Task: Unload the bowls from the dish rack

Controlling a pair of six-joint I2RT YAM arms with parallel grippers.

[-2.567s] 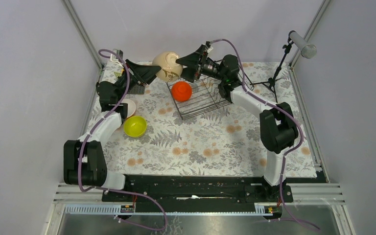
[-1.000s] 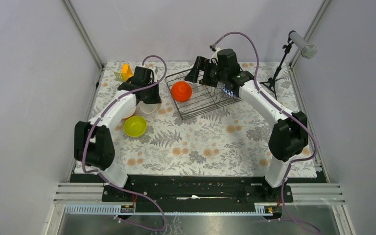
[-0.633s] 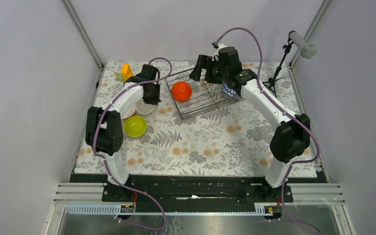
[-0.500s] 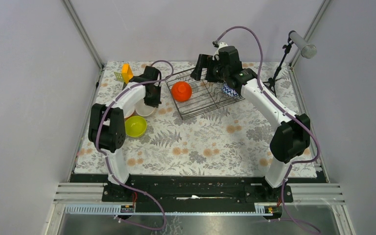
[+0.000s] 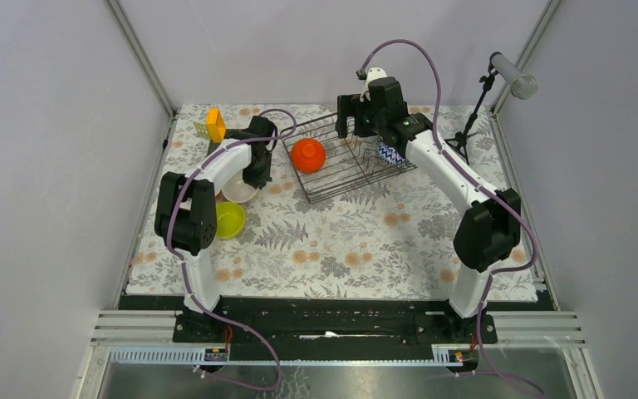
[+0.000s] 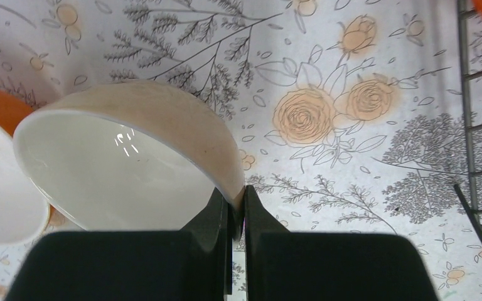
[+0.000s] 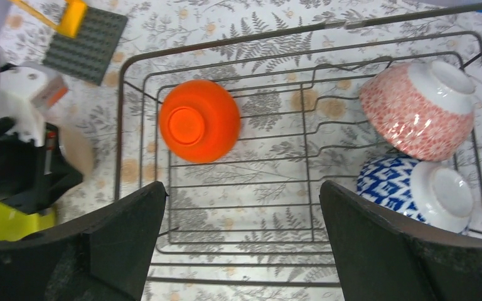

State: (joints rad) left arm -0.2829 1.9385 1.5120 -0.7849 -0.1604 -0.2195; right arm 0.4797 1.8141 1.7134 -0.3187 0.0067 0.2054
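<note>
Top external view: the left gripper (image 5: 257,169) is largely hidden under its own wrist, just left of the dish rack (image 5: 364,177), with the cream bowl (image 5: 239,192) showing below it on the floral cloth (image 5: 349,241). The yellow-green bowl (image 5: 230,219) is almost fully visible, its left edge meeting the left arm. An orange bowl (image 5: 308,155) lies rim-down in the left part of the rack. Only a sliver of the blue-and-white bowl (image 5: 390,155) shows beside the right arm, and the pink patterned bowl is hidden from this view.

Left wrist view: the jaws are nearly closed, pinching the rim of the tilted cream bowl, which is outside the rack. Whether the bowl touches the cloth cannot be told. At the left edge 1 white-lined bowl (image 6: 0,182) with orange outside is cut off, touching or overlapping the cream bowl. Rack wires cross the right edge.

Right wrist view: the right gripper (image 7: 241,188) hangs above the rack with jaws wide and nothing between them. 3 bowls sit in the rack: the orange one at left, the pink patterned bowl (image 7: 417,113) at far right, and the blue-and-white bowl touching it on its near side. The grey square plate (image 7: 85,44) and orange-yellow block (image 7: 73,16) lie beyond the rack's far-left corner, the block cut off at the top. A small tag (image 7: 49,94) on the left arm is too small to read.
</note>
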